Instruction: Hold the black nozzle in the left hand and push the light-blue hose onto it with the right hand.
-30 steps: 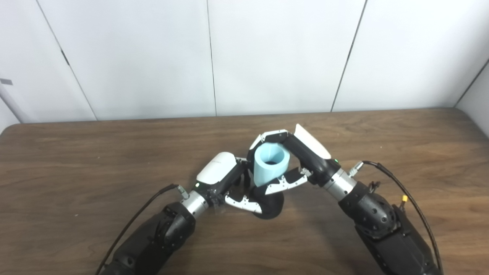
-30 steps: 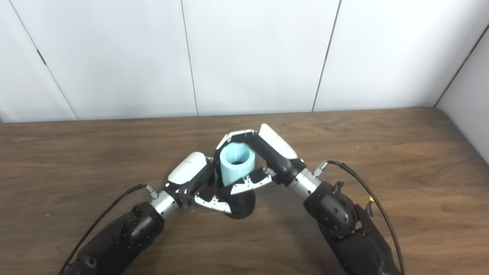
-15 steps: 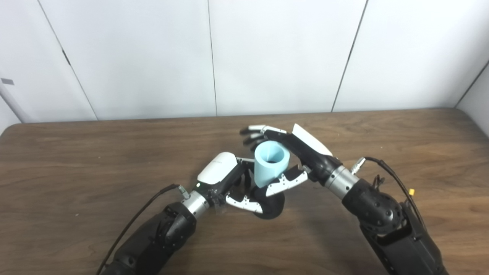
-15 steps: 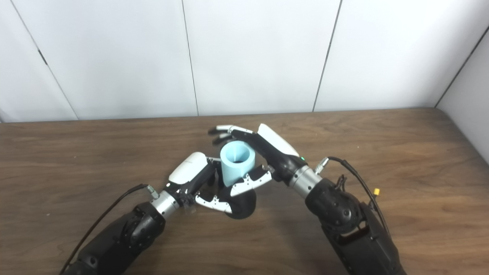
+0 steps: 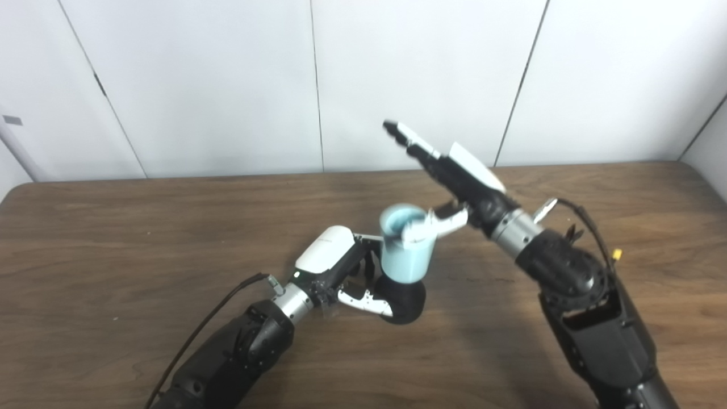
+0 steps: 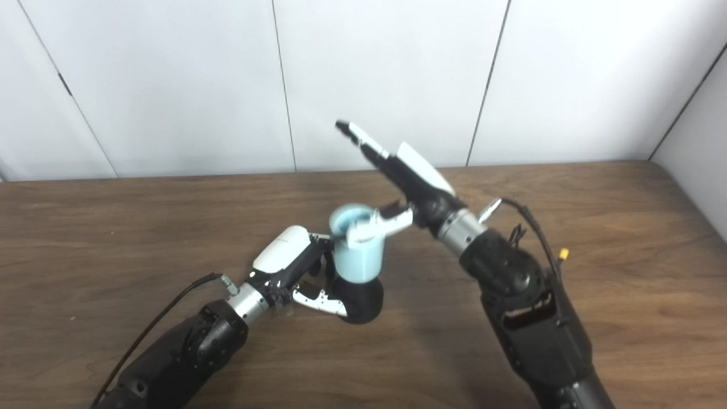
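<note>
Light-blue hose (image 5: 404, 249) stands seated on the black nozzle (image 5: 402, 297), near the desk's middle.

Left hand (image 5: 335, 267) has its fingers (image 5: 363, 300) wrapped round the nozzle's base, pinning it to the desk (image 5: 113, 238), likely so the hose can be pressed down. Right hand (image 5: 454, 176) is spread wide, holding nothing, its thumb over the hose's top rim; contact is unclear. Bare wood lies all around, every edge well apart.

My right hand (image 5: 454, 176) has let go of the light-blue hose (image 5: 404, 250) and lifted up and back, fingers (image 5: 406, 136) now spread; the hose still sits on the black nozzle (image 5: 404, 301).
</note>
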Available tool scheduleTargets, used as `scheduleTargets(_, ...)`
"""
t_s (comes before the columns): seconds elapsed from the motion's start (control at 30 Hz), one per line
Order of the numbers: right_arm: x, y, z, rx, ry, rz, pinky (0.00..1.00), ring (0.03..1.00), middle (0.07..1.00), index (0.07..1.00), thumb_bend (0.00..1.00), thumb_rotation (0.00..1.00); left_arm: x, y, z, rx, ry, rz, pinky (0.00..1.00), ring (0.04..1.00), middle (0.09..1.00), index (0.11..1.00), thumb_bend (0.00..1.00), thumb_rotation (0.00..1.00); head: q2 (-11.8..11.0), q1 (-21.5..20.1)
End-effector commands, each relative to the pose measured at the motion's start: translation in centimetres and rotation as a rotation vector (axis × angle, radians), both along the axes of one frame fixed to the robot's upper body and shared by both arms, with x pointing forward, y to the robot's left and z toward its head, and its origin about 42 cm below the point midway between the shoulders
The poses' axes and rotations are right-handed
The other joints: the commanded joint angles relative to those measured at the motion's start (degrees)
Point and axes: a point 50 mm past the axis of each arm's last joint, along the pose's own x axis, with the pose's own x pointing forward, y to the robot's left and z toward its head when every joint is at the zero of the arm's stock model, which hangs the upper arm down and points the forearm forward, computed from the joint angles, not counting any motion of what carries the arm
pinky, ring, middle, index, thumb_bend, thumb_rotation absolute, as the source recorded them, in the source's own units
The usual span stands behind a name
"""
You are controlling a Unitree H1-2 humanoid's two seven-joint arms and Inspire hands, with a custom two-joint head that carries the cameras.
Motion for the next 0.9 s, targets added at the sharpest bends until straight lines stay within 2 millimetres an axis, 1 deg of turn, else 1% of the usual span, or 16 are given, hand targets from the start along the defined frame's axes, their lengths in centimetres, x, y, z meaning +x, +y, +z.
scheduleTargets(0.0,-0.4,-0.8,4.3,0.021,-0.150,0.031,1.00,1.000,1.000,1.000,1.00,0.36,-5.1,3.1,-9.3,0.342,0.298,0.008,0.34,0.386,0.497,0.527,0.50,0.00,0.08,0.01)
scheduleTargets(0.07,-0.8,-1.3,4.7,0.020,-0.120,0.044,1.00,1.000,1.000,1.000,1.00,0.35,-5.1,3.1,-9.3,0.345,0.303,0.010,0.34,0.386,0.496,0.529,0.50,0.00,0.13,0.02)
scheduleTargets(0.23,-1.9,-2.6,5.3,-0.022,-0.057,0.101,1.00,1.000,1.000,1.000,1.00,0.38,-5.0,3.3,-9.3,0.348,0.311,0.017,0.33,0.384,0.498,0.530,0.50,0.00,0.24,-0.05)
scheduleTargets(0.33,-2.6,-3.4,5.6,-0.045,-0.014,0.149,1.00,1.000,1.000,1.000,1.00,0.37,-5.0,3.5,-9.3,0.345,0.310,0.018,0.34,0.390,0.503,0.521,0.50,0.00,0.37,-0.16)
scheduleTargets(0.47,-3.4,-4.7,5.8,-0.047,-0.021,0.205,1.00,1.000,1.000,1.000,1.00,0.39,-4.9,3.6,-9.3,0.353,0.310,0.020,0.34,0.390,0.503,0.521,0.50,0.00,0.38,-0.25)
scheduleTargets(0.5,-3.6,-5.0,5.6,-0.047,-0.044,0.206,1.00,1.000,1.000,1.000,1.00,0.41,-4.9,3.6,-9.3,0.355,0.311,0.021,0.35,0.390,0.503,0.521,0.50,0.00,0.47,-0.18)
scheduleTargets(0.53,-3.8,-5.4,5.3,-0.059,-0.077,0.193,1.00,1.000,1.000,0.998,1.00,0.48,-4.9,3.6,-9.3,0.357,0.311,0.022,0.35,0.390,0.503,0.521,0.50,0.00,0.47,-0.18)
scheduleTargets(0.57,-4.1,-5.6,5.0,-0.076,-0.117,0.180,0.98,1.000,1.000,0.984,0.97,0.57,-4.8,3.7,-9.3,0.357,0.310,0.022,0.35,0.391,0.504,0.520,0.50,0.00,0.40,-0.22)
scheduleTargets(0.6,-4.3,-5.7,4.7,-0.108,-0.173,0.167,0.96,1.000,0.997,0.970,0.92,0.66,-4.8,3.7,-9.3,0.357,0.310,0.023,0.35,0.392,0.505,0.517,0.50,0.00,0.36,-0.28)
scheduleTargets(0.67,-4.7,-5.7,4.3,-0.194,-0.272,0.156,0.93,0.986,0.986,0.971,0.81,0.77,-4.8,3.7,-9.3,0.358,0.308,0.022,0.36,0.391,0.504,0.520,0.50,0.00,0.32,-0.31)
scheduleTargets(0.73,-5.0,-5.5,4.0,-0.280,-0.330,0.155,0.93,0.987,0.995,0.983,0.75,0.82,-4.8,3.7,-9.3,0.355,0.308,0.021,0.36,0.392,0.503,0.521,0.50,0.00,0.33,-0.36)
scheduleTargets(0.8,-5.2,-5.1,3.8,-0.359,-0.376,0.150,0.95,0.991,0.999,0.997,0.72,0.90,-4.8,3.7,-9.3,0.352,0.310,0.022,0.36,0.399,0.502,0.511,0.50,0.00,0.27,-0.32)
scheduleTargets(0.87,-5.3,-4.8,3.6,-0.411,-0.408,0.150,0.95,0.981,1.000,1.000,0.69,0.94,-4.8,3.6,-9.3,0.352,0.309,0.022,0.36,0.398,0.502,0.514,0.50,0.00,0.29,-0.18)
